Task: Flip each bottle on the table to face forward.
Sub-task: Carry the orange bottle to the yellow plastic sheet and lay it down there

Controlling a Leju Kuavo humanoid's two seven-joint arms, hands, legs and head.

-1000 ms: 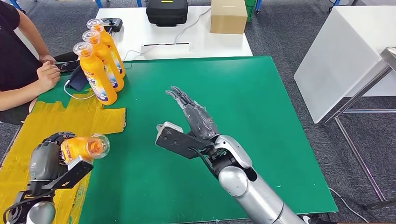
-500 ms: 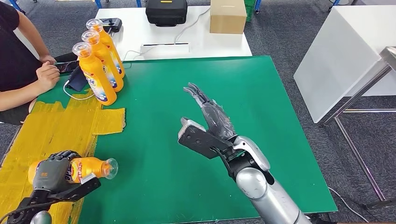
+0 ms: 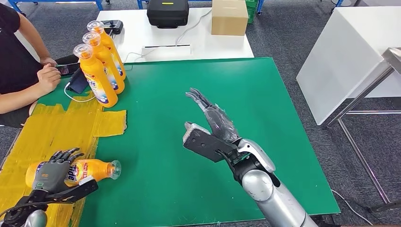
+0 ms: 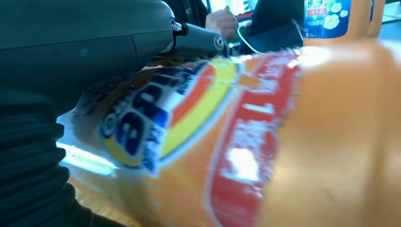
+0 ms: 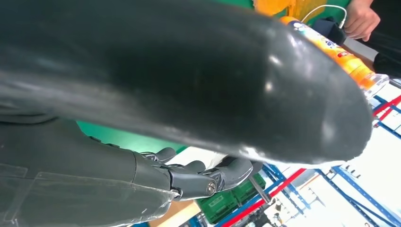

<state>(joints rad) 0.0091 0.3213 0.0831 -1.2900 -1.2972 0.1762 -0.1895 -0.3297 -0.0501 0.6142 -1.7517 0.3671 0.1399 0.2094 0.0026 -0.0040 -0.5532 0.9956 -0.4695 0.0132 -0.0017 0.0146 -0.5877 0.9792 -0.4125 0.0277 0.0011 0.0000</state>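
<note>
Bottle (image 3: 90, 170) of orange liquid lies on its side at about 8 o'clock on the green table (image 3: 265, 123), straddling the edge of the yellow taped patch (image 3: 56, 127), clear cap toward 3 o'clock. Left hand (image 3: 53, 172) rests over the bottle's base end, fingers splayed and raised across the label; whether it grips or merely touches cannot be told. Left wrist view shows the label (image 4: 189, 127) close and blurred, the bottle's body pressed near the hand.

Right hand (image 3: 213, 125) hovers above the table centre, palm flat, fingers extended toward 10 to 11 o'clock and parted, holding nothing.

Three upright orange bottles (image 3: 97, 71) stand in a tight row at 10 o'clock, touching one another, labels turned toward 4 o'clock. Person (image 3: 19, 61) sits at 9 to 10 o'clock, one hand on a phone (image 3: 66, 69) beside the row. White table (image 3: 189, 38) at 12 o'clock carries a black case (image 3: 169, 13) and a cardboard box (image 3: 229, 17).
</note>
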